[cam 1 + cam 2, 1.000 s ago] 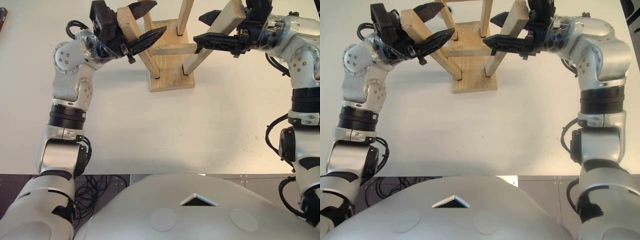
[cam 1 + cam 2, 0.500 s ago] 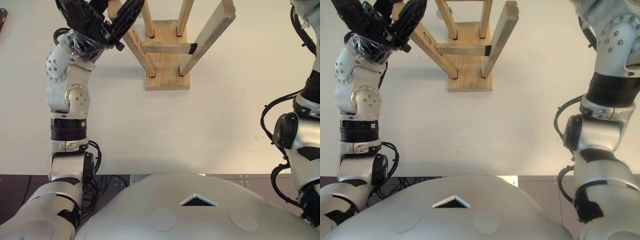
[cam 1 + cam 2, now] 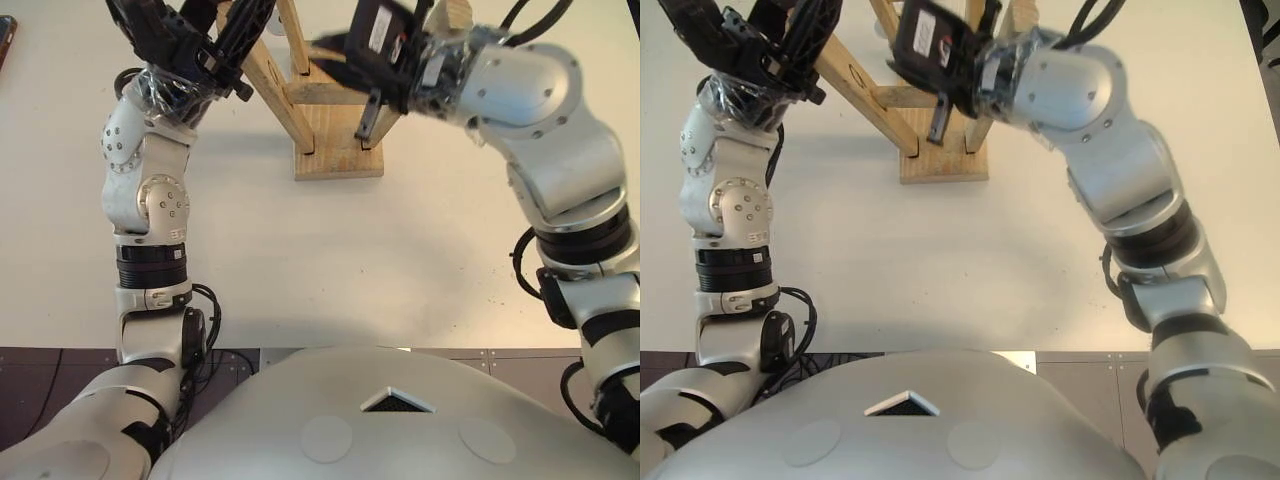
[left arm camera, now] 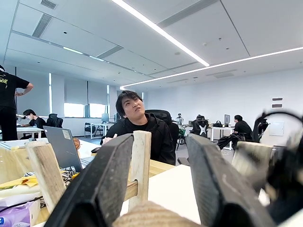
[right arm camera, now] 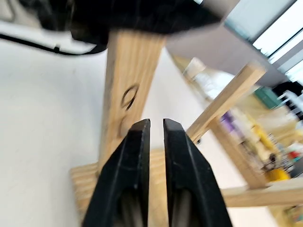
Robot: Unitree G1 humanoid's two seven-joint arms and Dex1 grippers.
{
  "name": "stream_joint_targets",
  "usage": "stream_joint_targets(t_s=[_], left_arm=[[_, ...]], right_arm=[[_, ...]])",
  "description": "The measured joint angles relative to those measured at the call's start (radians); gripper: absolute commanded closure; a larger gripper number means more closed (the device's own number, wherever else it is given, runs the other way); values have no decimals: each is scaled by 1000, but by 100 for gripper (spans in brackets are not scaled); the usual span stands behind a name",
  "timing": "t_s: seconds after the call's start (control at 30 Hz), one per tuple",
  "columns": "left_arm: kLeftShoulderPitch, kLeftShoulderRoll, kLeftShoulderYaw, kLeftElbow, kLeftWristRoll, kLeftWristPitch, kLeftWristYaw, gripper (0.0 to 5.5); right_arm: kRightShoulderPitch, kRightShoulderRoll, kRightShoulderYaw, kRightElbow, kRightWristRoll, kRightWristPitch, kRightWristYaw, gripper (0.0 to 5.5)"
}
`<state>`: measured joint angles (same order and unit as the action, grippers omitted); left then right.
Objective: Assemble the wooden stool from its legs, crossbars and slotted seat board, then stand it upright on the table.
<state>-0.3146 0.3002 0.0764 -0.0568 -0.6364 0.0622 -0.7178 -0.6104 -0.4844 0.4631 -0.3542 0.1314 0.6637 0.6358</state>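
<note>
The wooden stool lies upside down on the white table, its slotted seat board [image 3: 338,160] flat and its legs pointing up. My left gripper [image 3: 225,35] is part open around the top end of the near left leg [image 3: 275,95]; in the left wrist view the leg end [image 4: 144,216] sits between the fingers [image 4: 102,189]. My right gripper [image 3: 366,125] hangs in front of the front crossbar [image 3: 318,94], beside the near right leg. It is shut with nothing in it; its fingers [image 5: 135,156] point left across the stool.
The right forearm [image 3: 520,90] stretches across the stool's right side. A dark object [image 3: 4,40] lies at the table's far left edge. Open white tabletop [image 3: 350,260] runs from the stool to the front edge.
A second ago my right gripper held the near right leg; it let go, left the view, and has swung back across the stool's front, shut. My left gripper stays around its leg.
</note>
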Motion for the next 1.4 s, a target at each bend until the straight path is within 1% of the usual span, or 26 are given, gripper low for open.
stream_joint_targets(t_s=[0.17,0.2,0.33,0.37,0.43,0.53,0.6,0.63,0.77,0.83,0.9,1.0,1.1,1.13,1.17,1.23,1.27,1.3,1.4], left_arm=[[-3,-17,-6,0,24,7,-4,371],[-3,-20,-13,1,35,7,-6,371],[-29,-22,-53,31,119,-30,-17,371],[-41,-21,-65,42,144,-39,-18,336],[-52,12,-122,47,213,-41,-24,291],[-49,61,-225,32,298,-14,-64,239],[-46,95,-240,13,315,-10,-81,206],[-39,95,-240,10,322,-2,-81,203],[-25,85,-175,-26,282,-4,-73,203],[-38,64,-116,-34,255,-47,-45,203],[-74,35,-60,-106,189,-64,-8,203],[-82,3,-13,-193,78,-8,49,203],[-141,-30,85,-234,-56,50,167,203],[-154,-33,115,-238,-76,62,207,203],[-163,-35,155,-237,-90,69,266,222],[-155,-41,200,-222,-46,63,363,240],[-134,-49,218,-211,-7,64,433,261],[-96,-72,231,-205,23,70,499,271],[72,-118,223,-222,95,134,623,317]], right_arm=[[8,58,49,178,-44,-111,0,550],[5,78,46,200,-45,-113,7,550],[11,82,39,224,-45,-113,19,550],[17,81,36,226,-44,-112,20,550],[27,83,25,226,-42,-112,21,550],[24,87,21,228,-41,-112,37,550],[27,91,20,236,-40,-114,40,550],[27,96,18,240,-39,-115,40,550],[19,118,0,256,-20,-115,55,550],[17,118,-2,259,-19,-115,60,550],[17,118,-2,262,-19,-114,61,550],[17,118,-2,262,-19,-114,62,550],[26,124,-18,256,-13,-111,56,550],[26,130,-33,250,-7,-104,46,550],[30,152,-57,240,5,-71,33,550],[33,181,-134,212,41,12,-25,550],[27,213,-212,182,78,44,-74,550],[-6,247,-297,158,114,50,-125,550],[-181,320,-550,120,246,-12,-262,550]])
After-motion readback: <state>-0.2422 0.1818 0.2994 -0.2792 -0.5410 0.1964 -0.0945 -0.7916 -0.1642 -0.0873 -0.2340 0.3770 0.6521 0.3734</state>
